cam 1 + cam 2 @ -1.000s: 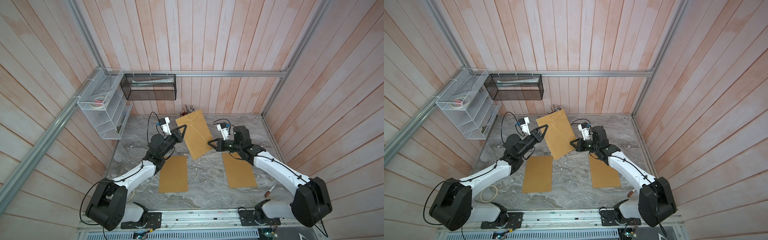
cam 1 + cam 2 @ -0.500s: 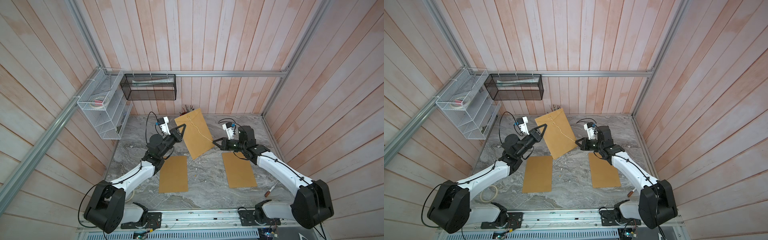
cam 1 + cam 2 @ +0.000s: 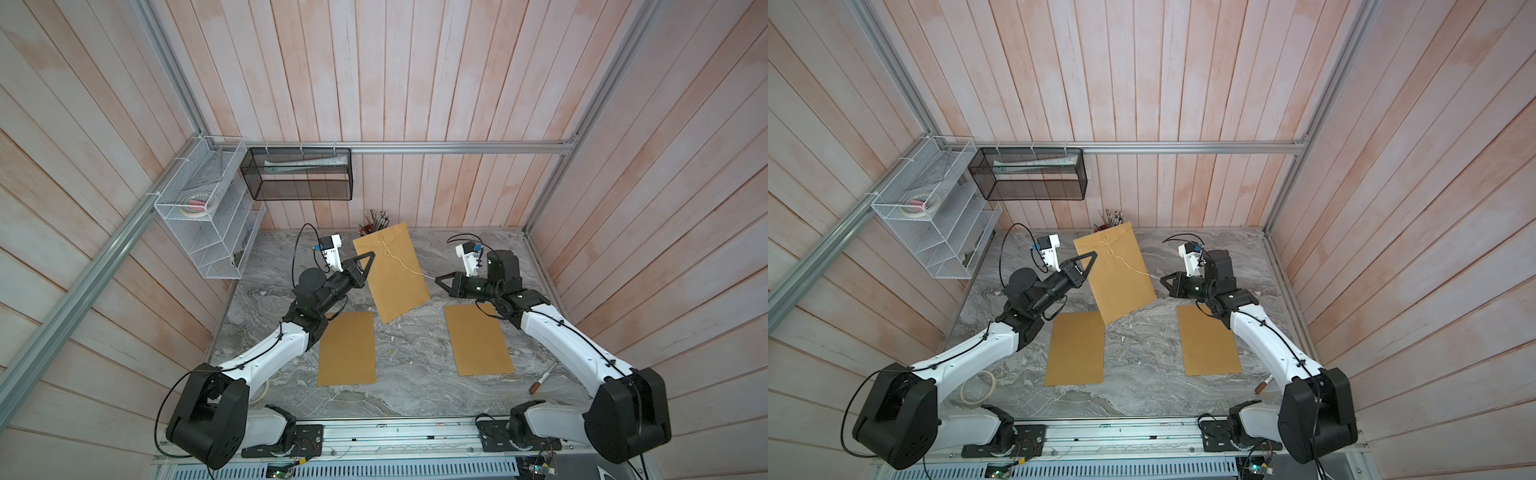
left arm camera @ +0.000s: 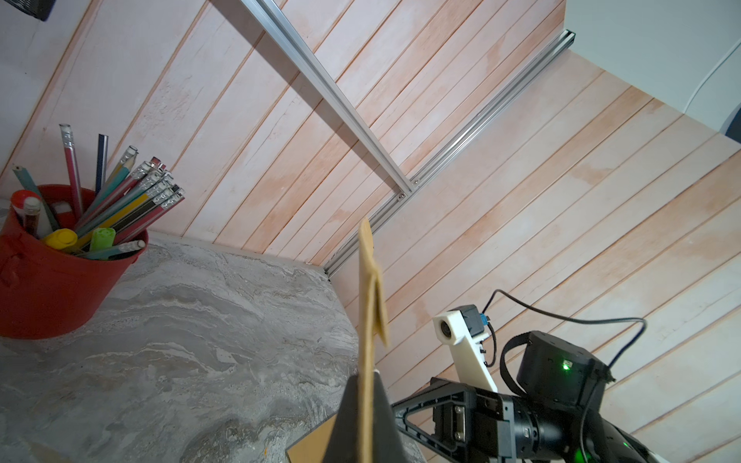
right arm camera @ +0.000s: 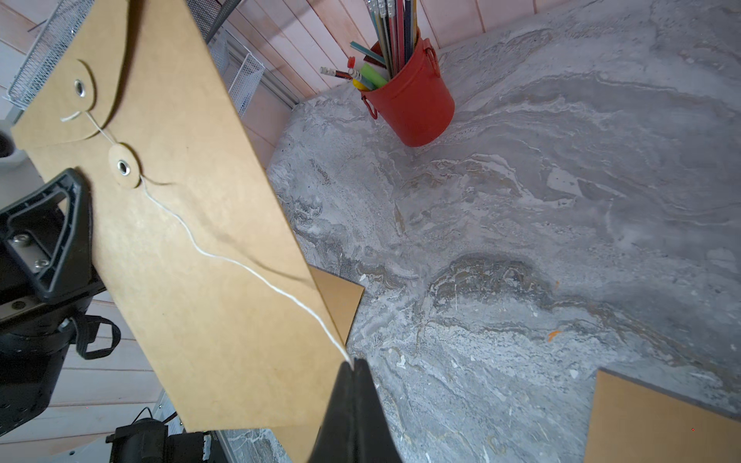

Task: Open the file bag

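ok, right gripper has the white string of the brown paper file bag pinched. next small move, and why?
Probably swing the right gripper around the lower round paper button to slip the white string off it. The string runs from that button to the shut jaws and looks hooked under it; the left gripper holds the brown paper file bag raised, flap shut.

In both top views the file bag [image 3: 392, 274] hides most of the pencil cup [image 3: 365, 228] (tips and a red sliver show).
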You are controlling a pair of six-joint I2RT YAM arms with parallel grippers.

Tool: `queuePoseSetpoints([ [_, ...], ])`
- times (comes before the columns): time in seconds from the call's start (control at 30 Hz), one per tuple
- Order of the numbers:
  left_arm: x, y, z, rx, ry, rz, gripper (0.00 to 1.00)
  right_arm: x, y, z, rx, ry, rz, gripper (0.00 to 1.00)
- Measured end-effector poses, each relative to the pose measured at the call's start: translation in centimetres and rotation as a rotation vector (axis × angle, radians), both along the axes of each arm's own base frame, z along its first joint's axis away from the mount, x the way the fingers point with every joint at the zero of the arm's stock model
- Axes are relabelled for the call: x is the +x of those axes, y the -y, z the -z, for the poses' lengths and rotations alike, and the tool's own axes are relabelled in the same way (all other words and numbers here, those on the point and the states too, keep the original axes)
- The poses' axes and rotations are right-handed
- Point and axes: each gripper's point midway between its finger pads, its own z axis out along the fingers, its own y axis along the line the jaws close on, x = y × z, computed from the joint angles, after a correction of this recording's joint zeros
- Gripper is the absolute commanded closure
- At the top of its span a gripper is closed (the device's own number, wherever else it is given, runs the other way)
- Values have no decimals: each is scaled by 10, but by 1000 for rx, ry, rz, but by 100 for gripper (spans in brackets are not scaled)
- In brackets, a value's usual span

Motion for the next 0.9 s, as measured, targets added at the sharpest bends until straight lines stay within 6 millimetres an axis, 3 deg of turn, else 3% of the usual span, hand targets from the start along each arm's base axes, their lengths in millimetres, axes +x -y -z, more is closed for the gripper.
queuePoseSetpoints([
  [0.17,-5,6,3,23,4,43,100,6,8,-5,-6,11,24,100],
  [0.6,-21,10,20,103,-6,105,100,32,36,-44,-9,109,107,100],
  [0.9,-27,13,31,137,-18,137,100,43,36,-71,-3,166,108,100],
])
